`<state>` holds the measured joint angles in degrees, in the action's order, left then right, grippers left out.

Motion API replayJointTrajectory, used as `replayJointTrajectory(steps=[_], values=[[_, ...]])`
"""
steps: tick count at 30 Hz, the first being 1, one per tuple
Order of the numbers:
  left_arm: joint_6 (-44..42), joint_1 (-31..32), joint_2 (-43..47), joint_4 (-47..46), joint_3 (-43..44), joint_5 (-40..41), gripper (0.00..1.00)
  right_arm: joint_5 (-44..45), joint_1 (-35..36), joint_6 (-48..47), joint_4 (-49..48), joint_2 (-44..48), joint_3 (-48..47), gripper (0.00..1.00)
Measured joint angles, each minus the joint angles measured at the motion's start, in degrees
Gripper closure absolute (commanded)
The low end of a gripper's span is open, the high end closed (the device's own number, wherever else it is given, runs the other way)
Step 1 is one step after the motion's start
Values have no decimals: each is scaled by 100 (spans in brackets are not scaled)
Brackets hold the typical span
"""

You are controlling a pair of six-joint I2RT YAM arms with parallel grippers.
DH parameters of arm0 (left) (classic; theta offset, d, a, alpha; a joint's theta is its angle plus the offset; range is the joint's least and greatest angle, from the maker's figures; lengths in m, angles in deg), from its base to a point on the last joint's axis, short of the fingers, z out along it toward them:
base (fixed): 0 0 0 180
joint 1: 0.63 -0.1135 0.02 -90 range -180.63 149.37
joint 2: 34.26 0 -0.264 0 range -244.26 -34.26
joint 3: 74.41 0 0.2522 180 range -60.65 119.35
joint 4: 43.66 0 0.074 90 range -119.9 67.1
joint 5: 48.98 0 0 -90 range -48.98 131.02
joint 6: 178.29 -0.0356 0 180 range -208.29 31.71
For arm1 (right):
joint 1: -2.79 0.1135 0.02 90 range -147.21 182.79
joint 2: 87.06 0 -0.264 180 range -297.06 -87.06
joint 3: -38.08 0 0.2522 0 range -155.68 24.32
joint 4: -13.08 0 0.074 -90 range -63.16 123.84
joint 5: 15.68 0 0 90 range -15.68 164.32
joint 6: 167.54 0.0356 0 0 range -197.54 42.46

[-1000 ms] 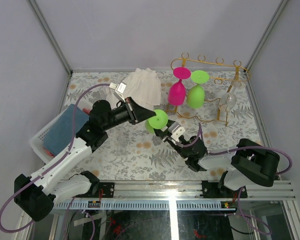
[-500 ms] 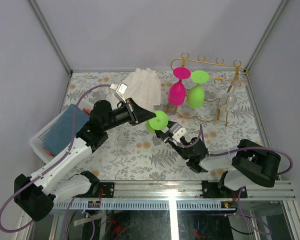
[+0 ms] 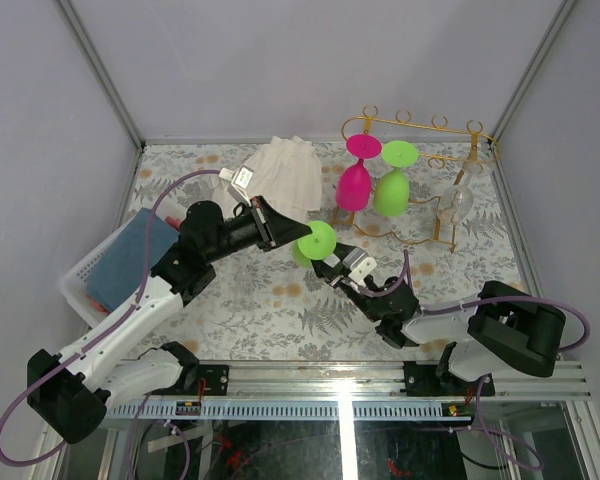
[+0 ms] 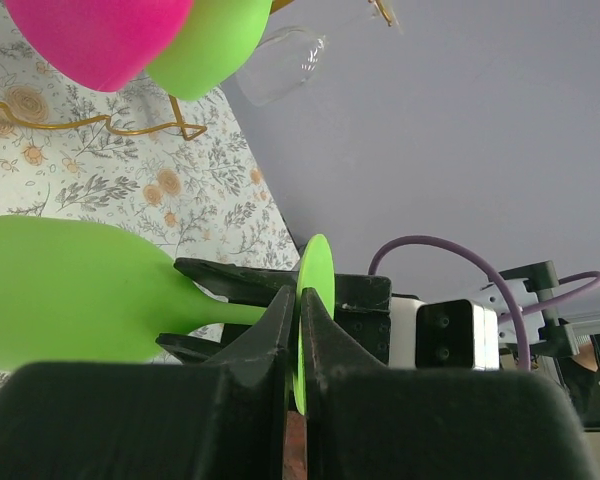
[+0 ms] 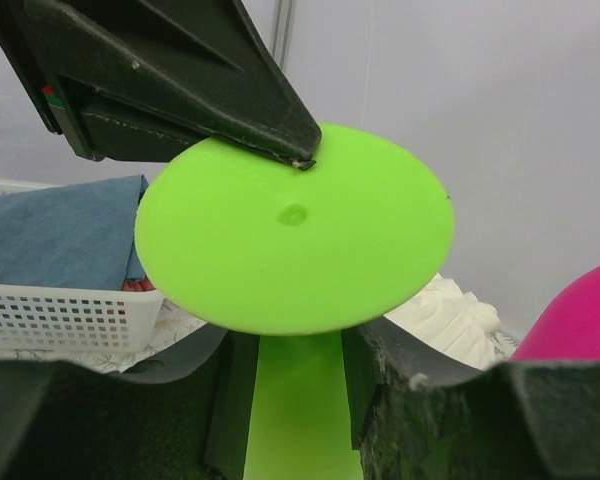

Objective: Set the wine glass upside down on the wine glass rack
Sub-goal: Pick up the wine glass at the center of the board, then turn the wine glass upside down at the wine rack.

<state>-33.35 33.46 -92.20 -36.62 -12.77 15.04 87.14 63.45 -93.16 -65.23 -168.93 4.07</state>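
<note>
A lime green wine glass [image 3: 317, 240] hangs above the middle of the table, its round foot up and its bowl [image 4: 70, 290] low. My left gripper [image 3: 288, 232] is shut on the rim of the foot [image 4: 315, 270]. My right gripper [image 3: 332, 262] reaches in from the right. Its fingers [image 5: 400, 385] stand open on both sides of the neck under the foot [image 5: 295, 230]. The gold wine glass rack [image 3: 420, 122] stands at the back right, apart from both grippers.
On the rack hang a pink glass [image 3: 355, 185], another green glass [image 3: 391, 190] and a clear glass [image 3: 458, 200]. A cream cloth [image 3: 285, 175] lies at the back. A white basket [image 3: 80, 285] with a blue cloth [image 3: 130, 255] stands at the left.
My right gripper and forearm have shifted slightly to the right. The green glass and my left gripper have stayed nearly in place.
</note>
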Motion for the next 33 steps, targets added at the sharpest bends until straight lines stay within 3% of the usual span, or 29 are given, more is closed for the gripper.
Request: replayJointTrajectory(steps=[3, 11, 15, 20, 24, 33], values=[[28, 0, 0, 11, 0, 28, 100, 2, 0, 39, -15, 2, 0, 69], [35, 0, 9, 116, 44, 55, 100, 22, 11, 212, -63, 76, 76, 100], [35, 9, 13, 210, 153, 63, 99, 98, 15, 323, -81, 273, 155, 100], [48, 22, 48, 243, 245, 92, 81, 424, 28, 520, 52, 782, 369, 100], [55, -55, 164, 146, 439, 118, 71, 861, -4, 621, 1045, 1523, 437, 100], [-68, -404, -2, 9, 708, 13, 68, 1620, -9, 525, 3392, 3204, 433, 100]])
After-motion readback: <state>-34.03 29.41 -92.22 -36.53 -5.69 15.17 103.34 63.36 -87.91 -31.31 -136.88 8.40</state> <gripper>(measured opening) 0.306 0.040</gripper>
